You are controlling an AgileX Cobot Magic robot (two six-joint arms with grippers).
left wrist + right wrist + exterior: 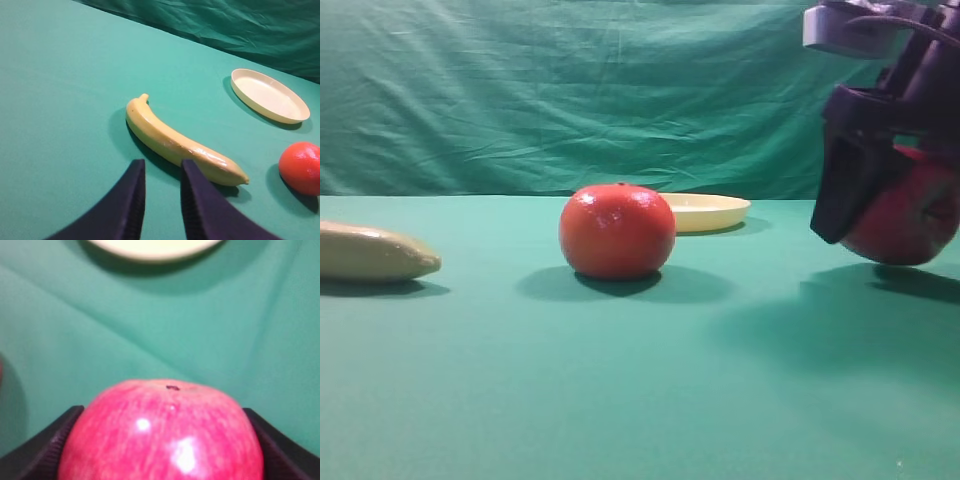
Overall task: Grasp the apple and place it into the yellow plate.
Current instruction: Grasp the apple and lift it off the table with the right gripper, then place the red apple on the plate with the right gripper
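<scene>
High view: right gripper (880,215) at far right, dark fingers (840,200) spread wide around the apple (910,215), which is held up above the green cloth (620,400). Plate (705,212) farther back, near the middle, well apart from the apple. Orange-red fruit (617,231) in front of the plate, overlapping its left edge in the picture. Banana (375,253) at far left.

Left wrist view: left gripper (161,200) above the cloth, fingers (131,200) close together with a narrow gap, nothing between them. Banana (180,142) just ahead, lying diagonally. Plate (269,95) beyond, upper right. Orange-red fruit (301,167) at right edge.

Right wrist view: apple (162,435) filling the lower middle, glossy, stem dimple up. Ribbed pads (50,450) right at both flanks, holding it. Plate (152,247) ahead at top edge, apart from the apple.
</scene>
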